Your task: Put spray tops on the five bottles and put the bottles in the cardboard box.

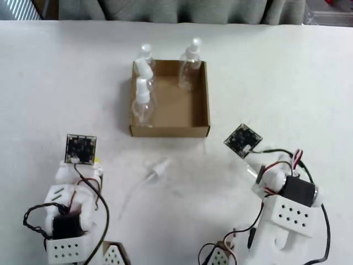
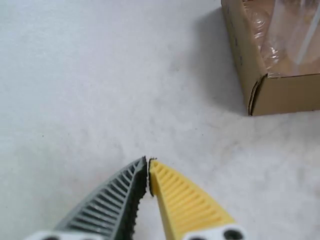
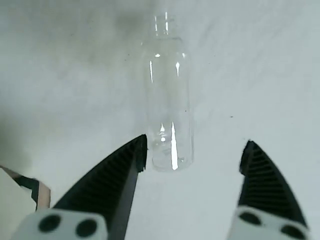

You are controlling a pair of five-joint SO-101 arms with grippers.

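A clear bottle [image 3: 167, 100] with no top lies on the white table, its base toward my right gripper [image 3: 195, 150]. That gripper is open, and the bottle's base sits just between its black fingertips, close to one of them. A loose white spray top [image 1: 157, 170] with its thin tube lies on the table in front of the cardboard box [image 1: 198, 118]. Several bottles [image 1: 144, 94] with spray tops stand or lean inside the box. My left gripper [image 2: 148, 167] is shut on nothing, low over bare table, with the box corner [image 2: 260, 95] ahead of it.
The left arm [image 1: 71, 210] is at the front left and the right arm [image 1: 287, 204] at the front right. Cables trail beside both arm bases. Bare table surrounds the box on all sides.
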